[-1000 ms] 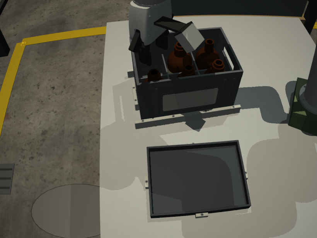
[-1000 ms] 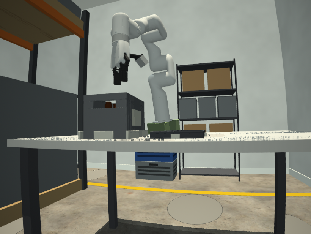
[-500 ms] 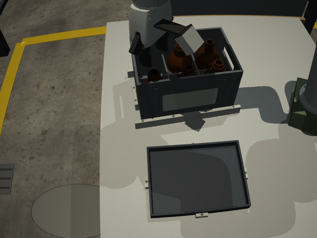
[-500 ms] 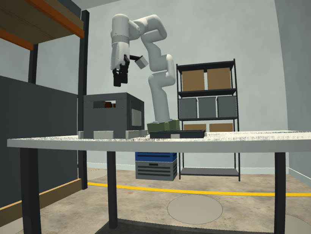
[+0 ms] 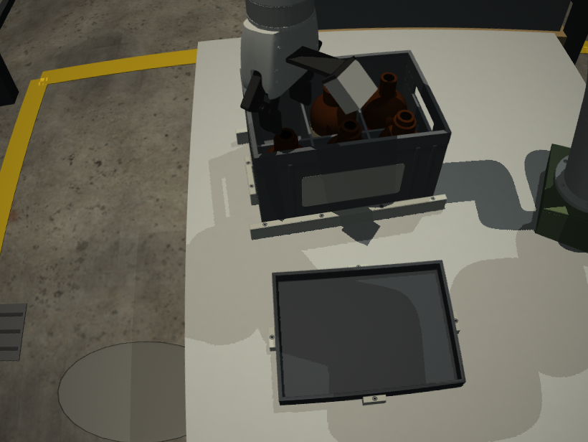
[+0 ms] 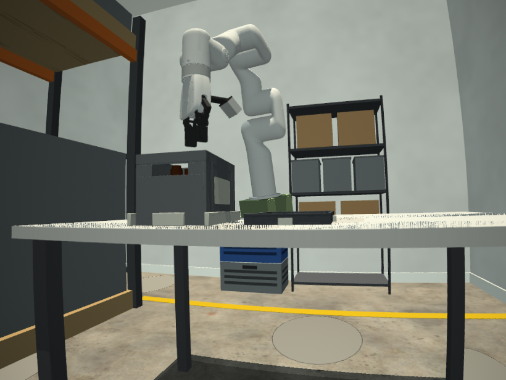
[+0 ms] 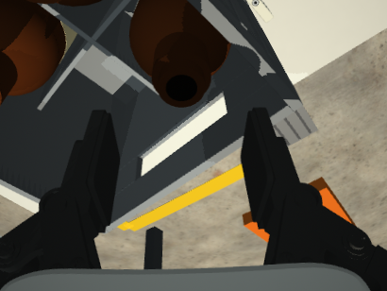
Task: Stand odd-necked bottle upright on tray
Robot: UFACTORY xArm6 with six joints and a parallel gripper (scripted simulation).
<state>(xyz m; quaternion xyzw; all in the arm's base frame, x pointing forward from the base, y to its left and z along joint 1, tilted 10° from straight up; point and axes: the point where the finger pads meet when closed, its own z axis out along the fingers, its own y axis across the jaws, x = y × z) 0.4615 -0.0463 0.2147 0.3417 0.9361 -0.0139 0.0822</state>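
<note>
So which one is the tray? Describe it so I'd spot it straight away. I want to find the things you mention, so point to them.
On the white table (image 5: 494,247) (image 6: 261,237), find the tall grey bottle crate (image 5: 280,190) (image 6: 171,198). Near it lies the tray (image 5: 351,328) (image 6: 288,216): dark, rectangular, low-rimmed. Unlike the crate, it has no dividers and no bottles.
</note>
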